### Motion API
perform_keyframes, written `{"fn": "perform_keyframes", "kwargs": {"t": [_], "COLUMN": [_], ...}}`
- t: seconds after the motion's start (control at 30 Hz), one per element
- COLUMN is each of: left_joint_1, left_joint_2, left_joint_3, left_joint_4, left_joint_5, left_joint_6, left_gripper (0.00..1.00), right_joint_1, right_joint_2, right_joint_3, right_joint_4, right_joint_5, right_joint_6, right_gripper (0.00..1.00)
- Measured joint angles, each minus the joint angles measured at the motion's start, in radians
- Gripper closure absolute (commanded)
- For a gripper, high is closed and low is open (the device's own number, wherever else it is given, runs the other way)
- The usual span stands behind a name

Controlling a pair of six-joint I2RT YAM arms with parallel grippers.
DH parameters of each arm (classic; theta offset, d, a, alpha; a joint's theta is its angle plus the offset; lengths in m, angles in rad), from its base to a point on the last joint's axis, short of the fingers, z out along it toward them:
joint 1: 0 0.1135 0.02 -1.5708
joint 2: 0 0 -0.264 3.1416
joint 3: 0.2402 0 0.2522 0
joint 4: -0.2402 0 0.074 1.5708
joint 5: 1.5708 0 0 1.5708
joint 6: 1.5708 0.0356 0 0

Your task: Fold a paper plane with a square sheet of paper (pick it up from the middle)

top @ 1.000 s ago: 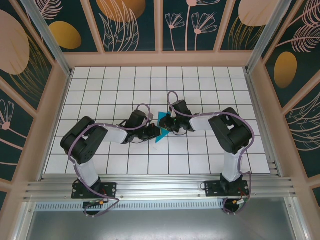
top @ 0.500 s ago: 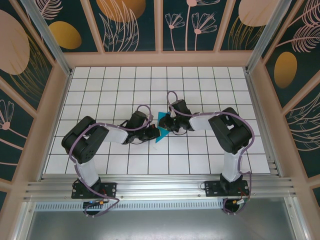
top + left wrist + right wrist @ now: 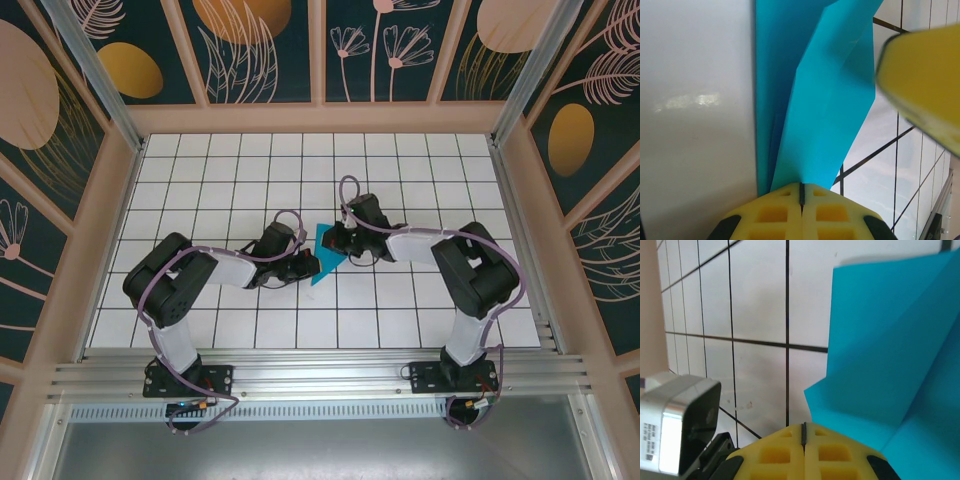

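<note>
On the tiled surface (image 3: 400,300), your right end effector (image 3: 338,246) had just shut above the creased paper (image 3: 323,256); your left end effector (image 3: 309,266) stayed shut on it; creasing could proceed.

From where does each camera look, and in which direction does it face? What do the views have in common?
Top external: above and behind the bases, facing down on the table; both arms, left tool and right tool show.
Left wrist: on the left arm, facing along its shut yellow fingers at the paper.
Right wrist: on the right arm, facing along its shut fingers at the paper and tiles.
Shared: all three see the paper and the tiled table.
</note>
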Motion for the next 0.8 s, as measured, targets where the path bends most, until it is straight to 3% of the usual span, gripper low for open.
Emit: {"fn": "perform_keyframes", "kwargs": {"t": [0.5, 0.8], "left_joint_1": [-0.002, -0.002], "left_joint_2": [0.000, 0.000], "left_joint_3": [0.007, -0.002], "left_joint_4": [-0.019, -0.006], "left_joint_5": [-0.008, -0.008], "left_joint_6": [0.012, 0.023], "left_gripper": [1.00, 1.00], "right_joint_1": [-0.001, -0.053], "right_joint_2": [0.113, 0.156], "right_joint_3": [0.037, 0.089], "right_joint_4": [-0.010, -0.031], "right_joint_5": [-0.008, -0.074], "right_joint_6": [-0.027, -0.056], "right_gripper": [0.95, 0.92]}}
